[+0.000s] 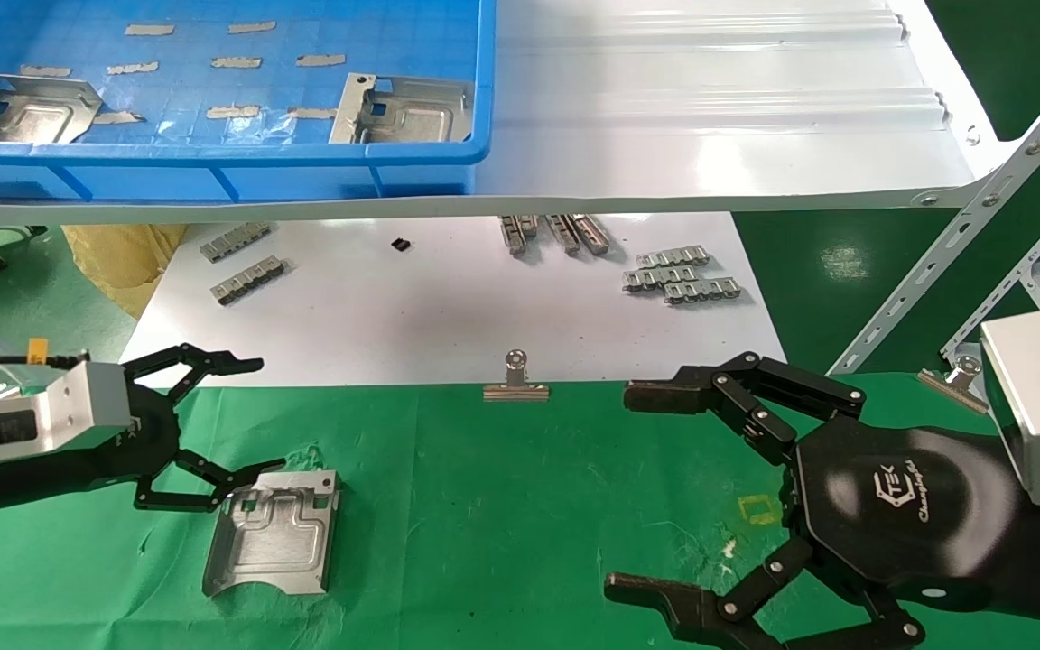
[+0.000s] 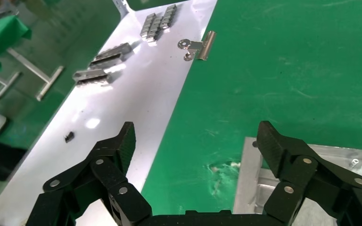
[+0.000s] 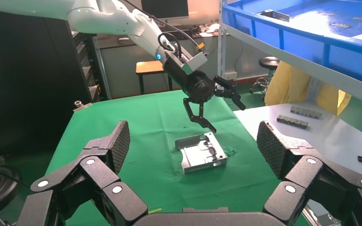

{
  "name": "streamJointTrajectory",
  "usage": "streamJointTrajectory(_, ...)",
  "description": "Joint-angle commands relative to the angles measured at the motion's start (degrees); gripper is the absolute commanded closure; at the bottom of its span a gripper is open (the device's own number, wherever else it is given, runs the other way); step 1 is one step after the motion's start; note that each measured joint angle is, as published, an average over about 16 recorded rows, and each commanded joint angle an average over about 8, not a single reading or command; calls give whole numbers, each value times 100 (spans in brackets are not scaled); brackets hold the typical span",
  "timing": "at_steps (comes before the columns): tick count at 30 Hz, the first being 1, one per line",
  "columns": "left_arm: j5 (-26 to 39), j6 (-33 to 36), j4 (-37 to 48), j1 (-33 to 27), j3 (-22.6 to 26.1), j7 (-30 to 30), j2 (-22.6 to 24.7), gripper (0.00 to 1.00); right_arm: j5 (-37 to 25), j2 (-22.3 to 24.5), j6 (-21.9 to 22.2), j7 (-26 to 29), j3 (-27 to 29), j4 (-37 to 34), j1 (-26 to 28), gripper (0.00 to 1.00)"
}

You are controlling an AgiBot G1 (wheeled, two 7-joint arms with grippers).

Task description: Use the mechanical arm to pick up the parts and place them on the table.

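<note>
A silvery stamped plate (image 1: 274, 533) lies flat on the green cloth table (image 1: 484, 506); it also shows in the left wrist view (image 2: 264, 188) and the right wrist view (image 3: 201, 153). My left gripper (image 1: 254, 417) is open and empty just above the plate's far edge, one finger over its corner. My right gripper (image 1: 642, 492) is open and empty over the green cloth at the right. Two more plates lie in the blue bin (image 1: 213, 153) on the shelf, one at the left (image 1: 23, 108) and one at the right (image 1: 403, 110).
A white ribbed shelf (image 1: 719, 117) overhangs a white sheet (image 1: 448, 298) holding small grey link strips (image 1: 682, 275). Silver binder clips (image 1: 516, 381) sit at the cloth's far edge. A slanted metal shelf frame (image 1: 962, 244) stands at the right.
</note>
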Motion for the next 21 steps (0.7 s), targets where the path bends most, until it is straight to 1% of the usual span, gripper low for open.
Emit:
streamJointTrajectory(1, -4, -5, -52, 14, -10, -26, -9, 0, 0, 0, 0, 0, 0, 0, 0, 0)
streamJointTrajectory(21, -625, -206, -2446, 986, -741, -1960, -438, 0, 1, 0, 0, -1, -2, -1, 1, 0)
